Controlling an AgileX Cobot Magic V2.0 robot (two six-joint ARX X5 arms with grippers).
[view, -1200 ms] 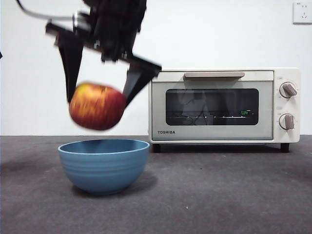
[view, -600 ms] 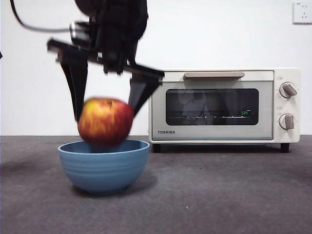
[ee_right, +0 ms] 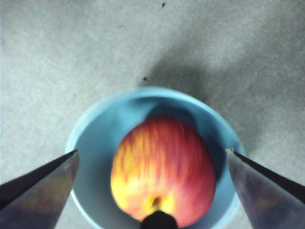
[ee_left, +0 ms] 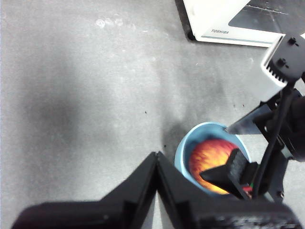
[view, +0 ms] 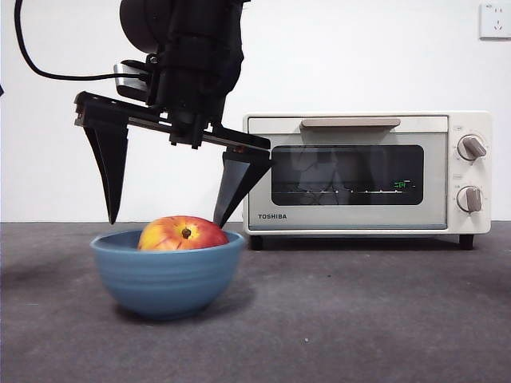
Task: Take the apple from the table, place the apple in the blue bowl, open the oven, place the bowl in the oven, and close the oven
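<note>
Spread wide, the right gripper's (view: 166, 221) 2 fingers (view: 110, 171) hold nothing; their tips hang just above the blue bowl's (view: 167, 277) rim, 1 on each side. Between and below them the apple (view: 182, 234) lies inside the bowl, touching neither finger. Beyond the far finger stands the oven (view: 367, 171), door closed, on the table (view: 375, 319). Off to the side, the left gripper (ee_left: 157, 157) waits with fingers pressed together.
</note>
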